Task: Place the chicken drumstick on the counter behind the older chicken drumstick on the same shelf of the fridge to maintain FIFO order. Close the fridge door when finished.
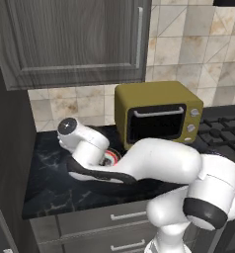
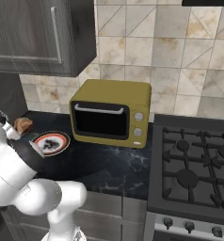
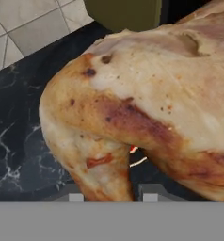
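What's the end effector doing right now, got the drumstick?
End effector: closed on the drumstick, which sits right between its fingertips over the counter.

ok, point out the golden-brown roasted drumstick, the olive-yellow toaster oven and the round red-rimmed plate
golden-brown roasted drumstick [image 3: 132, 103], hand view, browned skin mid-body
olive-yellow toaster oven [image 2: 113, 92], right base view, top panel
round red-rimmed plate [image 2: 62, 138], right base view, right rim
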Tool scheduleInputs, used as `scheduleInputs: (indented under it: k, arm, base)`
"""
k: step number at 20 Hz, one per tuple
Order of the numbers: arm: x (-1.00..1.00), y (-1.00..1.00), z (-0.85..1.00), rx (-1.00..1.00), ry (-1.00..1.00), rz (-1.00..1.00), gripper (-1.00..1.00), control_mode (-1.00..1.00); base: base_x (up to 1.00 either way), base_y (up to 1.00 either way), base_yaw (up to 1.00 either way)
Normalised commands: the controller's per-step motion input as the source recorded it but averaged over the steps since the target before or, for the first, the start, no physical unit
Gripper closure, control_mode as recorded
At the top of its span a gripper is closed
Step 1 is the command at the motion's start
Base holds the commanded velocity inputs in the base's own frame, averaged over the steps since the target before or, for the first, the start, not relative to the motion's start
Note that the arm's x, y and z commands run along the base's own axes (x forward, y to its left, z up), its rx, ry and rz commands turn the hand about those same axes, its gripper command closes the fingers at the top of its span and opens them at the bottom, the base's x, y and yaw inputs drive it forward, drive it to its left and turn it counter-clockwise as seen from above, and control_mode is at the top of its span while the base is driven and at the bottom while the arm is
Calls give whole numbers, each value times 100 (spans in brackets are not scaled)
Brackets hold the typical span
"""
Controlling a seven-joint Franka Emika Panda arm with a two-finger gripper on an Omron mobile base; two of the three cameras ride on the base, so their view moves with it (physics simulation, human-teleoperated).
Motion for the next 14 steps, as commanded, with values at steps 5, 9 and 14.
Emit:
scheduleInputs:
  k: [5, 9, 14]
  arm:
    - [-69, -80, 76, 7, 0, -5, 100, -100]
    - [-66, -99, 44, 3, -2, 0, 100, -100]
    - [-48, -100, 31, 1, -2, 0, 100, -100]
  base:
    - [0, 0, 0]
    - [0, 0, 0]
    - [0, 0, 0]
